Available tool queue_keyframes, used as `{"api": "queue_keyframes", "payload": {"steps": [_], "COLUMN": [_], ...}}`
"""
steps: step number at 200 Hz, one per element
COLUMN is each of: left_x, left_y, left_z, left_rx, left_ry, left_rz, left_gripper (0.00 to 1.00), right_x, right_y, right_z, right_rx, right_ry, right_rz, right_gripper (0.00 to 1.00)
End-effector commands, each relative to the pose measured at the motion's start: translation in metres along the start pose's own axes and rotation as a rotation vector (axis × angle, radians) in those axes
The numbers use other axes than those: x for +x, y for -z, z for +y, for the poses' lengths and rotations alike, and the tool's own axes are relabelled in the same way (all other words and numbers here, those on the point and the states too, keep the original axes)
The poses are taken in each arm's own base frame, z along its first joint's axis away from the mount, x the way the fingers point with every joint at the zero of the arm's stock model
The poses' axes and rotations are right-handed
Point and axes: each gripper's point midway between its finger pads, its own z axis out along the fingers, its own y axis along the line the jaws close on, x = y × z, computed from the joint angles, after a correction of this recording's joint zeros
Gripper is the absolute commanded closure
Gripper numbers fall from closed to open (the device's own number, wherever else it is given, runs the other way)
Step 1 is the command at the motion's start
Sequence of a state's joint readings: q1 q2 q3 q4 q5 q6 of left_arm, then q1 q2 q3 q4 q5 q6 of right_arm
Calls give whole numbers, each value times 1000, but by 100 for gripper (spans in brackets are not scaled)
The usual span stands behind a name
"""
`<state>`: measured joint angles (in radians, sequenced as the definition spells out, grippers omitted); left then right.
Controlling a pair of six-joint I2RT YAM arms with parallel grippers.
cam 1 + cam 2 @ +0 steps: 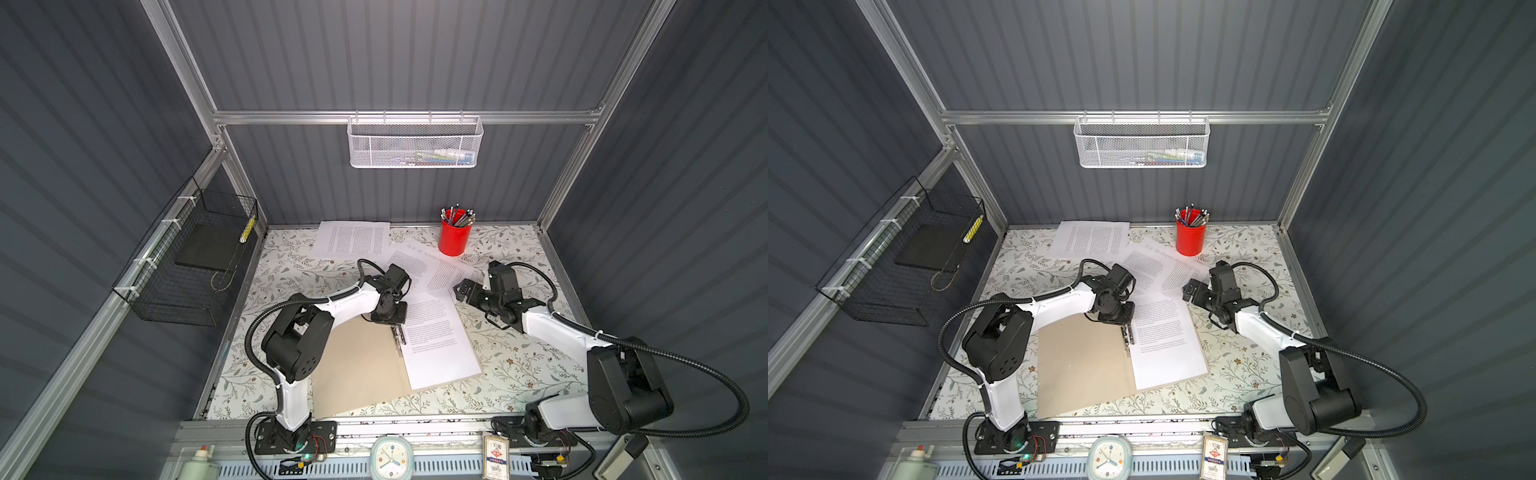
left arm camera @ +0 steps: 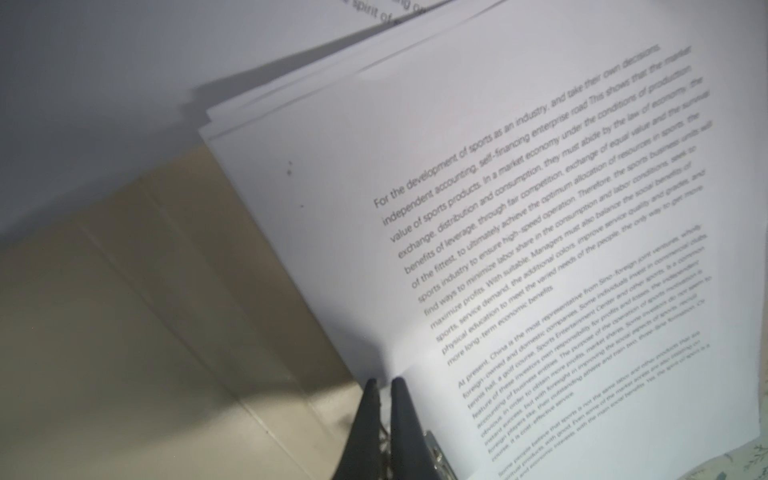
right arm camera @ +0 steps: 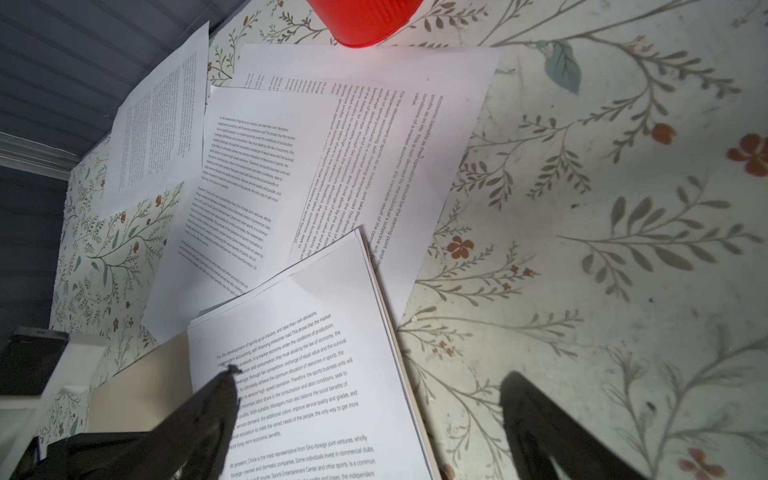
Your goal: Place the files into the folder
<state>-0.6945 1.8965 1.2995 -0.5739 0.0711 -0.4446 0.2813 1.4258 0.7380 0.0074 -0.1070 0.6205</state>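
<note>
Tan folder (image 1: 357, 365) lies open under stacked files (image 1: 440, 345); left gripper (image 2: 384, 380) pinched shut beside its clip (image 1: 400, 334), right gripper (image 3: 372, 376) gapes empty

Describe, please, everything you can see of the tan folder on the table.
The folder is plain tan card, lying open and flat on the floral table, slightly askew. In both top views its left leaf is bare, while a stack of printed white sheets covers the right leaf, leaving a thin tan margin. A small metal clip sits along the spine. The left claw hovers shut by it; contact is unclear.
</note>
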Motion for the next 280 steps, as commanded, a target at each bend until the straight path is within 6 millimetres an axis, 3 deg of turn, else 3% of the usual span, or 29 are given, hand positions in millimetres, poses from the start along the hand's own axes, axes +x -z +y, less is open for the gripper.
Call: {"api": "queue_keyframes", "payload": {"steps": [1, 46, 53, 57, 74, 103, 147, 180, 222, 280], "left_x": [-12, -32, -31, -42, -54, -83, -122, -142, -141, -130], "left_y": [12, 62, 67, 79, 94, 102, 72, 47, 15, -12], "left_z": [-3, -1, 2, -2, 8, 32, 69, 96, 109, 106], "left_rx": [-14, -48, -46, -27, 20, 60, 94, 50, 0, 32], "left_ry": [-8, -7, 6, 13, 80, 173, 269, 295, 287, 279], "left_rz": [-26, -130, -128, -161, -190, -251, -262, -252, -168, -90], "left_gripper": [82, 46, 44, 42, 35, 24, 16, 15, 15, 15], "right_x": [-10, -24, -26, -27, -33, -46, -61, -65, -66, -59], "right_y": [-4, -14, -16, -17, -26, -45, -84, -116, -139, -155], "right_z": [6, 18, 21, 22, 28, 47, 71, 74, 73, 74], "right_rx": [-12, -26, -33, -37, -42, -93, -149, -149, -131, -144], "right_ry": [-1, 26, 32, 35, 54, 100, 144, 123, 77, -1], "right_rz": [-5, 4, 6, 8, 24, 54, 130, 171, 197, 253], "right_gripper": [1, 1, 1, 1, 1, 1, 6, 6, 7, 8]}}
